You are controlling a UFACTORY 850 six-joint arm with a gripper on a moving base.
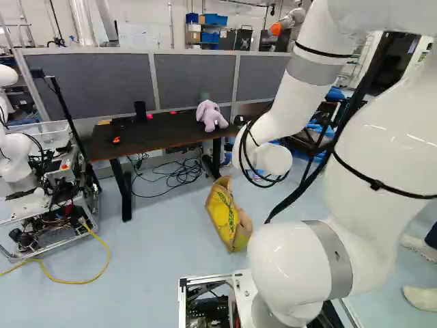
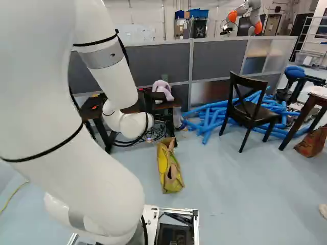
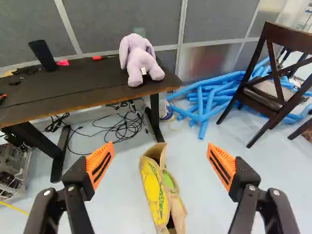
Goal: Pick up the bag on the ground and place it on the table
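Note:
The yellow and brown paper bag (image 1: 224, 210) rests on the floor near the table's right end in the left base view; the right base view shows the same bag (image 2: 163, 162). In the wrist view my gripper (image 3: 159, 148) is open, its orange pads wide apart and nothing held. Beyond them the bag (image 3: 154, 187) lies on the floor, seen in the gap between the fingers, not gripped. The dark table (image 3: 73, 94) stands farther ahead, its top above the bag's level. In the left base view the arm hides the gripper; in the right base view part of it shows past the arm.
On the table are a purple plush toy (image 3: 140, 61), a black cup (image 3: 44, 54) and small red items. Cables (image 1: 179, 174) lie beneath it. Blue tubes (image 2: 209, 120) and a dark chair (image 2: 250, 113) stand right of it. Another robot (image 1: 17, 160) is at the far left.

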